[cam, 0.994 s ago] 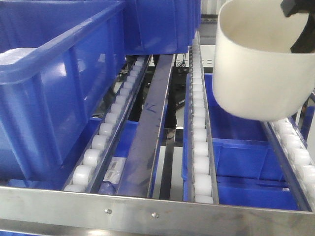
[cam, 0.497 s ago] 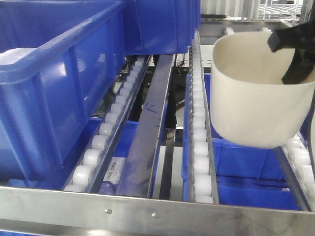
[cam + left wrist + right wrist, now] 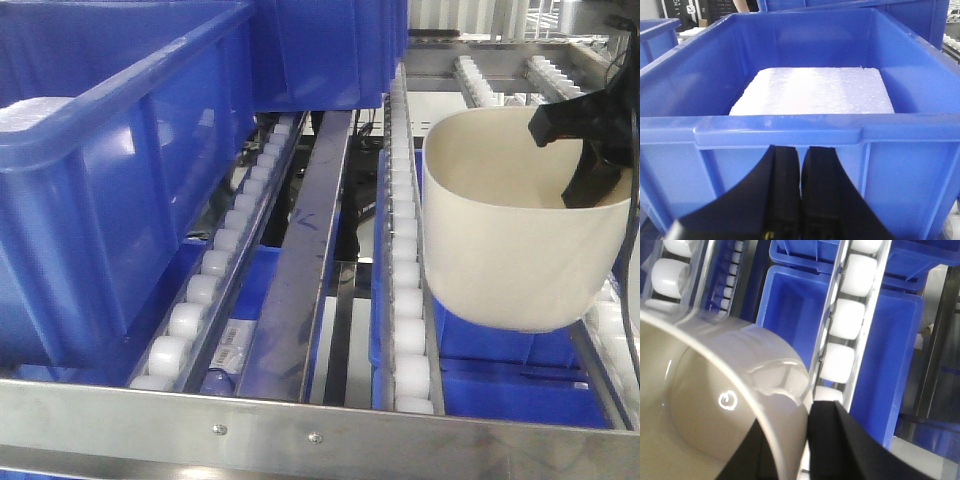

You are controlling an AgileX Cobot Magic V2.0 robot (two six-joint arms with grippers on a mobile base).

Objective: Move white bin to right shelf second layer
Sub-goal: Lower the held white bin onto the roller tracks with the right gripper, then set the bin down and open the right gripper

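The white bin [image 3: 510,240] hangs upright over the right shelf second layer, between two lanes of white rollers [image 3: 405,300], just behind the riveted steel front rail [image 3: 320,425]. I cannot tell whether its base touches the rollers. My right gripper [image 3: 590,150] is shut on the bin's right rim; in the right wrist view the bin wall [image 3: 715,415] sits between the black fingers of the right gripper [image 3: 795,440]. My left gripper [image 3: 801,149] is shut and empty, close in front of a blue crate [image 3: 790,132].
A large blue crate [image 3: 110,180] sits on the left roller lanes, another blue crate [image 3: 330,50] behind it. The crate before my left gripper holds a white foam slab [image 3: 812,92]. Blue crates [image 3: 500,340] stand on the level below, also seen in the right wrist view [image 3: 790,310].
The right gripper has lowered the white bin and shifted it slightly left, from high at the upper right down to the level of the roller lanes.
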